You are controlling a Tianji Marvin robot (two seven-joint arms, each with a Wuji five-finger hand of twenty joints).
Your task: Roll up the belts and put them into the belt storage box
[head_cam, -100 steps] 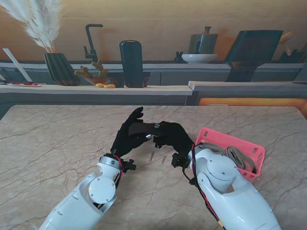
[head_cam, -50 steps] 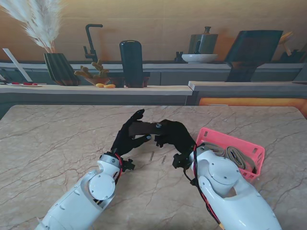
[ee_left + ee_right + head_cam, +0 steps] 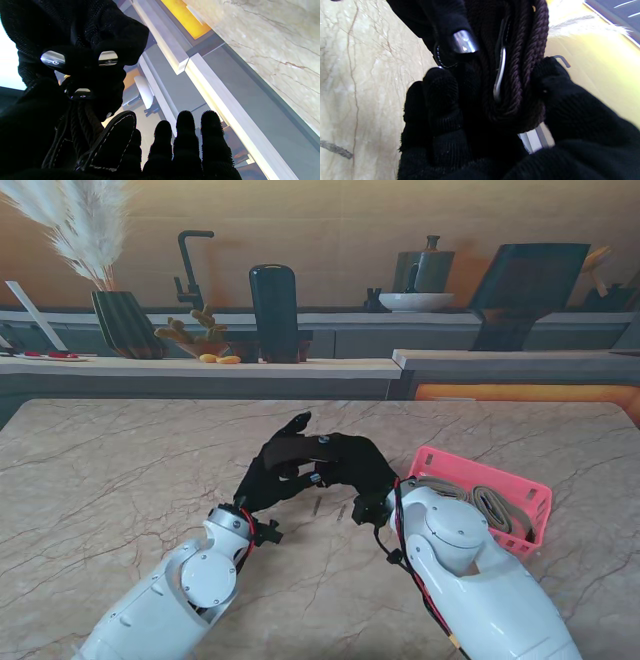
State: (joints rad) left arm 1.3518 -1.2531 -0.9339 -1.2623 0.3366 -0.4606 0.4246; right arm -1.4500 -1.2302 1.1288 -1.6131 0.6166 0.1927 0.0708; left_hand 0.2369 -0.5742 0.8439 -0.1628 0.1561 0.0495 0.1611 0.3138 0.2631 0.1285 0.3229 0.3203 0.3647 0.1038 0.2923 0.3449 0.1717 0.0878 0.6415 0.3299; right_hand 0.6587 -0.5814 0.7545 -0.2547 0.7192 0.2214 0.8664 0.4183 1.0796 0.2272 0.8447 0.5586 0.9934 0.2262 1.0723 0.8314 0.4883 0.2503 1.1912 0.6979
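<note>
Two hands met over mid-bench, stand view: left hand [image 3: 272, 470] open, right hand [image 3: 352, 463] closed on one dark brown belt [image 3: 292, 448], held clear of the marble bench [image 3: 120, 470]. Pink belt storage box [image 3: 523, 498] just right of the right forearm, with tan belts [image 3: 488, 505] already coiled inside. Two small grey marks on the bench beneath the hands, too small to identify.

Left wrist view: stitched belt end [image 3: 113, 135] lay across the palm, thumb side open, other fingertips [image 3: 185, 122] extended and free.

Right wrist view: braided cord portion [image 3: 520, 75] and metal buckle [image 3: 500, 72] pinched between thumb and fingers [image 3: 440, 87].

Handling, judged: light, limp, braid grippy, prone to uncoiling; best held across the roll's flat sides. Extent of coil hidden by gloves; box interior partly cut off by the arm.
</note>
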